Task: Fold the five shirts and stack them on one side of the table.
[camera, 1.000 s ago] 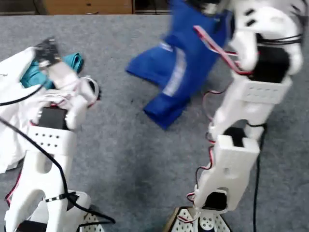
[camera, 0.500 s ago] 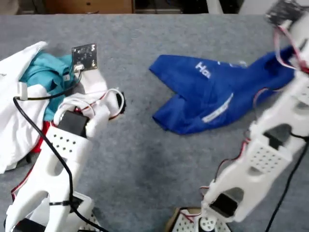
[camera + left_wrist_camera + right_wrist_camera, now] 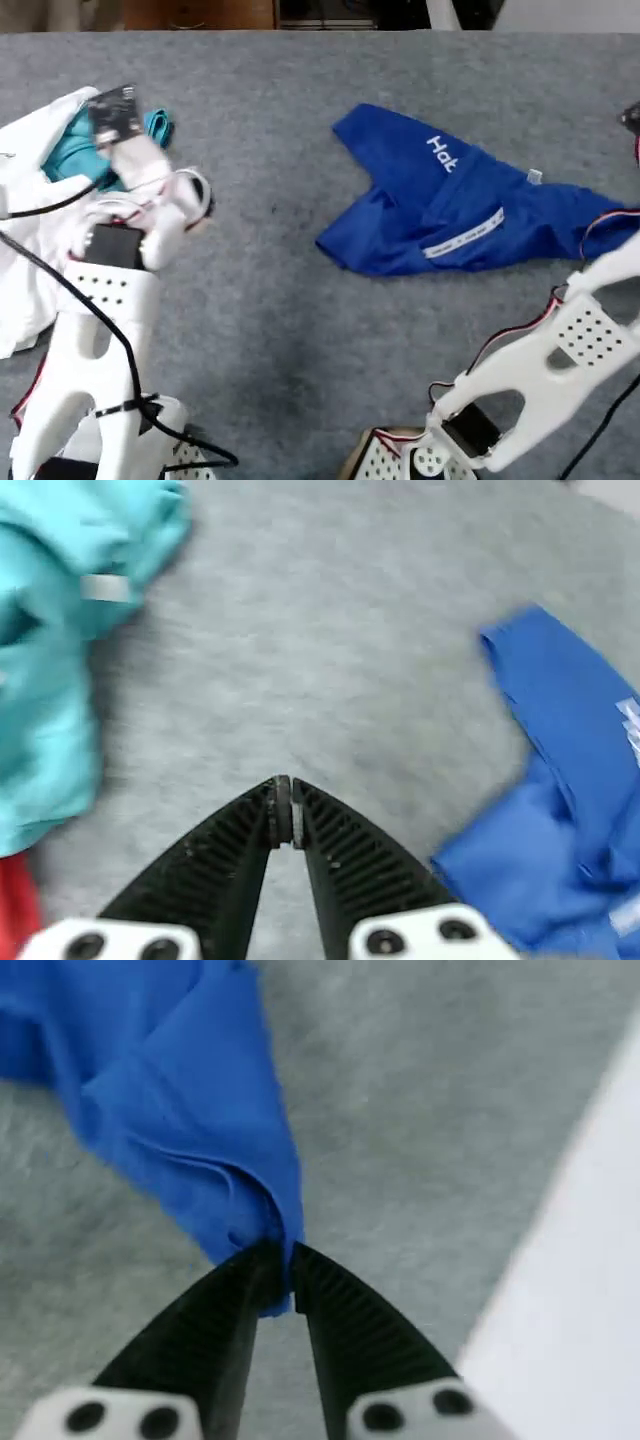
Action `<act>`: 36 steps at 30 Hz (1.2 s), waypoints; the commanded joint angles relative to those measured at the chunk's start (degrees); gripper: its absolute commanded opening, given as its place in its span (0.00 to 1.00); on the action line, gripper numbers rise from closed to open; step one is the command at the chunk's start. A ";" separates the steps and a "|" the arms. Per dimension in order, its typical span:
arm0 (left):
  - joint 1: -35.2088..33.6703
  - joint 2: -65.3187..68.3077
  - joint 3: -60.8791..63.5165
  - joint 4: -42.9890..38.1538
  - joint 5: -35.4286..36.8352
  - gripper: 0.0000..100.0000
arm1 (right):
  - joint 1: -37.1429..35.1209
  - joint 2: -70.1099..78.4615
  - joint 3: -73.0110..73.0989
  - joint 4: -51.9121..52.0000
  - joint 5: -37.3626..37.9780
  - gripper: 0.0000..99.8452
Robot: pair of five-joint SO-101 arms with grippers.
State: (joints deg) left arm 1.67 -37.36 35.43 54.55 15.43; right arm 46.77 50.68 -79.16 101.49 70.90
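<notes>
A blue shirt (image 3: 450, 205) with white print lies crumpled across the grey table, stretched toward the right edge. My right gripper (image 3: 280, 1260) is shut on a bunched corner of the blue shirt (image 3: 190, 1130) near the table's right edge. My left gripper (image 3: 283, 815) is shut on nothing, hovering above bare table between the pile and the blue shirt (image 3: 570, 810). At the left lies a heap with a white shirt (image 3: 30, 200), a teal shirt (image 3: 75, 150) and a bit of red cloth (image 3: 12, 900). The teal shirt (image 3: 60, 610) sits close beside the left gripper.
The grey table (image 3: 280, 320) has free room in the middle and front. The left arm's white body (image 3: 100, 310) stands over the front left. The right arm's body (image 3: 540, 370) crosses the front right. A white strip (image 3: 570, 1290) borders the table's right edge.
The right arm has swung to the right, dragging the blue shirt down from the air and flat across the table. The left arm rocked toward the middle and back near the pile.
</notes>
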 commanded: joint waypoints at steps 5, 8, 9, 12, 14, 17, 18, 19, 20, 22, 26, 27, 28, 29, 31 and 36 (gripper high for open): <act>-8.09 -1.27 5.98 -2.29 -0.26 0.02 | 5.58 0.04 6.73 0.70 3.96 0.13; -11.16 -1.27 9.85 -7.65 -0.09 0.02 | 4.53 -2.07 6.55 0.79 4.22 0.23; -12.22 -1.19 10.90 -9.14 0.00 0.02 | 3.91 -3.47 6.90 0.79 4.31 0.24; -14.86 -1.19 14.24 -13.01 0.00 0.02 | 0.92 -8.13 6.99 0.88 4.31 0.23; -15.56 -1.27 15.82 -14.07 -0.18 0.02 | -1.98 -11.65 7.87 0.88 4.04 0.21; -15.74 -1.19 17.76 -14.42 -0.35 0.02 | -7.78 -17.71 11.56 0.88 3.16 0.20; -15.74 -1.19 17.93 -14.51 -0.35 0.02 | -10.07 -19.74 13.85 0.88 2.11 0.20; -15.74 -1.19 18.02 -14.51 -0.35 0.02 | -12.62 -22.02 16.66 0.97 1.32 0.20; -16.09 -1.19 18.11 -14.51 -0.35 0.02 | -15.25 -24.66 20.26 0.97 1.05 0.20; -16.62 -1.10 18.64 -16.00 -0.35 0.02 | -20.97 -30.29 29.23 0.97 1.05 0.20; -20.13 -1.10 21.98 -23.47 -0.44 0.02 | -34.68 -41.89 50.24 0.53 0.88 0.20; -21.10 -1.10 22.42 -24.79 -0.44 0.02 | -38.11 -44.26 55.25 0.09 0.62 0.20; -21.71 -1.10 22.59 -25.58 -0.44 0.02 | -41.63 -46.29 60.44 -0.97 0.53 0.20; -22.07 -1.10 22.68 -25.76 -0.44 0.02 | -44.88 -47.96 65.54 -2.73 0.44 0.20; -22.15 -1.10 22.68 -25.93 -0.44 0.02 | -50.07 -50.42 74.77 -7.47 -0.88 0.20; -22.15 -1.10 22.86 -25.93 -0.44 0.02 | -58.59 -50.42 90.51 -19.78 -4.22 0.20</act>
State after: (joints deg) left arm -19.78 -37.36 58.37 29.76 15.43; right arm -7.30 3.03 4.00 88.13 68.79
